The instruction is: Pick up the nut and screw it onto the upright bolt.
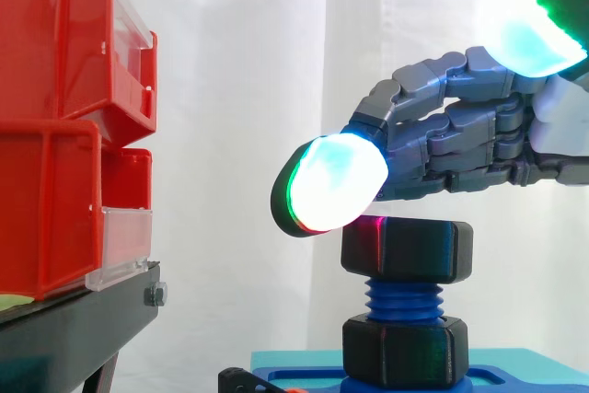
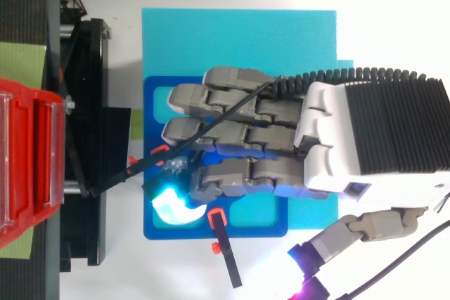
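A black nut (image 1: 407, 249) sits level on top of the upright blue bolt (image 1: 403, 299), with some thread bare beneath it. A second black nut (image 1: 405, 349) sits lower, at the bolt's foot on the blue tray (image 2: 158, 89). My hand (image 1: 460, 149) reaches in from the right just above the upper nut, its fingers stretched out and only slightly bent, holding nothing. One glowing white-cyan fingertip (image 1: 333, 181) hangs over the nut's upper left edge, very close to it. From above, the hand (image 2: 246, 138) covers the bolt and both nuts.
Red bins (image 1: 55, 126) are stacked on a black stand (image 1: 74, 329) at the left. The blue tray lies on a cyan mat (image 2: 232, 33). A black clamp with orange tips (image 2: 225, 251) sticks out from the tray's near edge.
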Controlling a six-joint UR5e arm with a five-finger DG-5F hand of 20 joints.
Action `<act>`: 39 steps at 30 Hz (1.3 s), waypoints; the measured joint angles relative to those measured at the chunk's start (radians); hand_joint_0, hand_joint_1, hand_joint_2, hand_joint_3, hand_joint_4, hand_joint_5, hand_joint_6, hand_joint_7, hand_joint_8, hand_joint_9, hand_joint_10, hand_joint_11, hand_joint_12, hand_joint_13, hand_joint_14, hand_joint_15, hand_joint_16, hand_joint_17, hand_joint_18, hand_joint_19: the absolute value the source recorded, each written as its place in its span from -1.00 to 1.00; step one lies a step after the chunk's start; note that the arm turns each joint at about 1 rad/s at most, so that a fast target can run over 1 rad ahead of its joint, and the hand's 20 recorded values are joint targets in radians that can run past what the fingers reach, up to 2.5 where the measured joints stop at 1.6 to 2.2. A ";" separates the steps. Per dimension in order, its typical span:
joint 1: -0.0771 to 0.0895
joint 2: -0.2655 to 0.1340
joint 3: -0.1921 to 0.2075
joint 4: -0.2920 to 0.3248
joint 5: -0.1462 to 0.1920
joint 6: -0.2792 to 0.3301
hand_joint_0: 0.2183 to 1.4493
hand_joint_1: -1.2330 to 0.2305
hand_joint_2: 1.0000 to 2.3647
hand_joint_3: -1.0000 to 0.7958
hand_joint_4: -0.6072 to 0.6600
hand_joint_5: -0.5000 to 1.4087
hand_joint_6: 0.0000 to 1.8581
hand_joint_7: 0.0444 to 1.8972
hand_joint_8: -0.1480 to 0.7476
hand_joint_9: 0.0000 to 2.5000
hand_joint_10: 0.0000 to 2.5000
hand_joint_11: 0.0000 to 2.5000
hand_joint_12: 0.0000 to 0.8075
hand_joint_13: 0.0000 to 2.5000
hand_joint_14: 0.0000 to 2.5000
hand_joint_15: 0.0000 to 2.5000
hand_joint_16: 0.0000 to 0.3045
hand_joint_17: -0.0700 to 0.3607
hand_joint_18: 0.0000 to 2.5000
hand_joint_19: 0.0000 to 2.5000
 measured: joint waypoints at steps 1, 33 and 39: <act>-0.002 0.000 0.000 0.000 -0.007 0.000 -0.61 0.44 -1.00 -0.44 0.26 -0.68 -0.46 -0.41 -0.24 -0.87 -1.00 -1.00 -0.20 -1.00 -1.00 -1.00 -0.72 -0.23 -1.00 -1.00; -0.081 0.000 -0.023 0.007 -0.116 -0.021 -0.56 0.34 -1.00 -0.44 0.40 -0.63 -0.46 -0.26 -0.10 -0.71 -1.00 -1.00 -0.41 -0.88 -1.00 -1.00 -0.84 -0.41 -1.00 -1.00; -0.092 0.001 -0.043 0.029 -0.122 -0.021 -0.55 0.33 -1.00 -0.44 0.40 -0.62 -0.46 -0.22 -0.08 -0.66 -1.00 -1.00 -0.42 -0.86 -1.00 -1.00 -0.85 -0.43 -1.00 -1.00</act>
